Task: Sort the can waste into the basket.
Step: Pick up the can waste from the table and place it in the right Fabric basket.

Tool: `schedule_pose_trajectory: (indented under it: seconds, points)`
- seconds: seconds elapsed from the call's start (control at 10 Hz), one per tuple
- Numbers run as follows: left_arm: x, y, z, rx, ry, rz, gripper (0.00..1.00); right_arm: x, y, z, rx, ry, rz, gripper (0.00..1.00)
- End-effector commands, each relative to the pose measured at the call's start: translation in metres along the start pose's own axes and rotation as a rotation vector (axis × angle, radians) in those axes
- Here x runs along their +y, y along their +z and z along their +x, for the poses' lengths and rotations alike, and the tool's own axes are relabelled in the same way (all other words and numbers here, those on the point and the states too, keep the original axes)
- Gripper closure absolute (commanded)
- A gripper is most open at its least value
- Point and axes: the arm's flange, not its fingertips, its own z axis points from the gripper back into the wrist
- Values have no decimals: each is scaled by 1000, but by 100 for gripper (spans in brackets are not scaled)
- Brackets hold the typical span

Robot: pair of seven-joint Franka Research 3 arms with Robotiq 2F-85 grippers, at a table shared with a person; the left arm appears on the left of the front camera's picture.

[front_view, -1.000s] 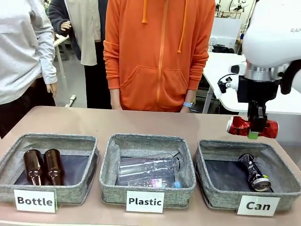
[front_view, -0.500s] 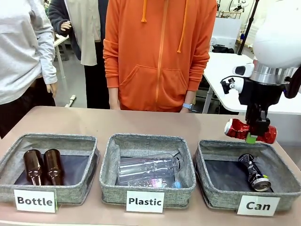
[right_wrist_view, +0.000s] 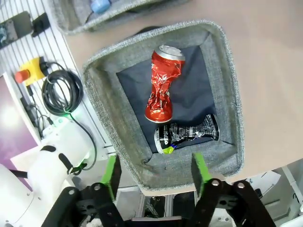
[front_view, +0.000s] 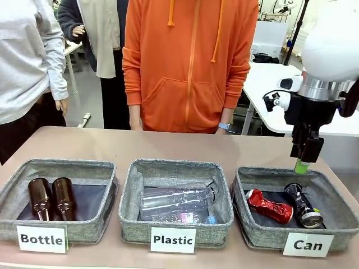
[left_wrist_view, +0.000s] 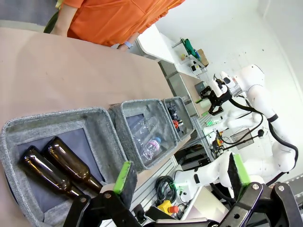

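The crushed red can (front_view: 270,205) (right_wrist_view: 162,88) lies inside the grey "Can" basket (front_view: 241,190) (right_wrist_view: 230,99), left of the dark printed can (front_view: 303,207) (right_wrist_view: 187,133). My right gripper (front_view: 302,165) (right_wrist_view: 154,172) hangs open above the basket's far rim, with nothing between its green pads. My left gripper (left_wrist_view: 181,174) is open too, off to the side above the "Bottle" basket (left_wrist_view: 97,125); from there the red can (left_wrist_view: 176,124) shows as a small spot in the far basket.
The "Plastic" basket (front_view: 130,193) holds clear bottles (front_view: 176,200). Two brown glass bottles (front_view: 51,198) lie in the "Bottle" basket (front_view: 109,195). A person in an orange hoodie (front_view: 190,61) stands at the table's far edge, another in grey (front_view: 28,56) at left.
My right gripper has opened and let go of the red can, which dropped from above the rim into the "Can" basket beside the dark can.
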Motion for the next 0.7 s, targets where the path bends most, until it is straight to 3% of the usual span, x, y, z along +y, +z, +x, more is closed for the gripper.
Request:
schedule_pose_trajectory:
  seconds: [0.0,0.2,0.3,0.5,0.6]
  points:
    - [-4,0,1,-10,9,-15,0,1,-6,-5,-32,17,-8,0]
    - [-4,0,1,-10,9,-15,0,1,-2,-3,-73,-54,81,0]
    - [-4,0,1,-10,9,-15,0,3,7,-3,-216,-237,242,0]
    - [-4,0,1,-10,9,-15,0,3,22,-26,-740,-822,647,0]
    - [-4,0,1,-10,9,-15,0,-4,31,-47,-1055,-971,1015,0]
